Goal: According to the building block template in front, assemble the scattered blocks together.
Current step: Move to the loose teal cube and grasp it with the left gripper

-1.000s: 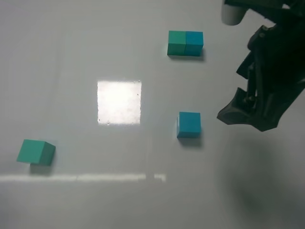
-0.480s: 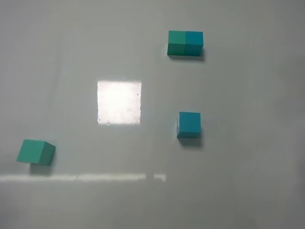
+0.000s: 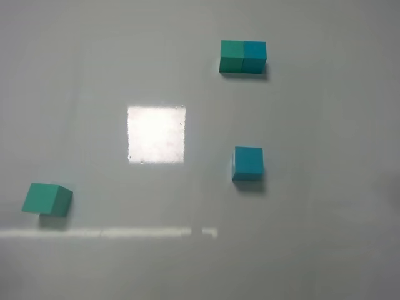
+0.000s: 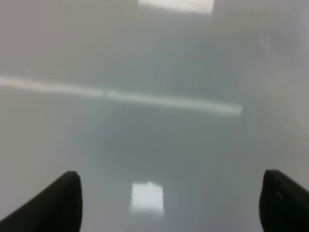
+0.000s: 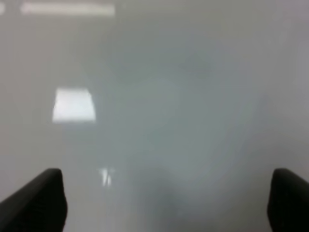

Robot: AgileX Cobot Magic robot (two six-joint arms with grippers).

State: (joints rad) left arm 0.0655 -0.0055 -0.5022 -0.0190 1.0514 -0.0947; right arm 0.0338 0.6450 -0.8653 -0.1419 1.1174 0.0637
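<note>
The building block template, a teal-green and a cyan-blue cube joined in a short bar, sits at the far middle-right of the table. The scattered cyan-blue cube stands alone below it. The scattered teal-green cube lies at the near left, turned at an angle. Neither arm shows in the exterior high view. My left gripper is open over bare table, with only its dark fingertips in view. My right gripper is open over bare table as well, with its fingertips far apart. Neither holds anything.
The grey glossy table carries a bright square light reflection at its middle and a thin bright streak across the near part.
The right arm, seen at the upper right one second ago, has left the exterior high view. The cubes have not moved.
</note>
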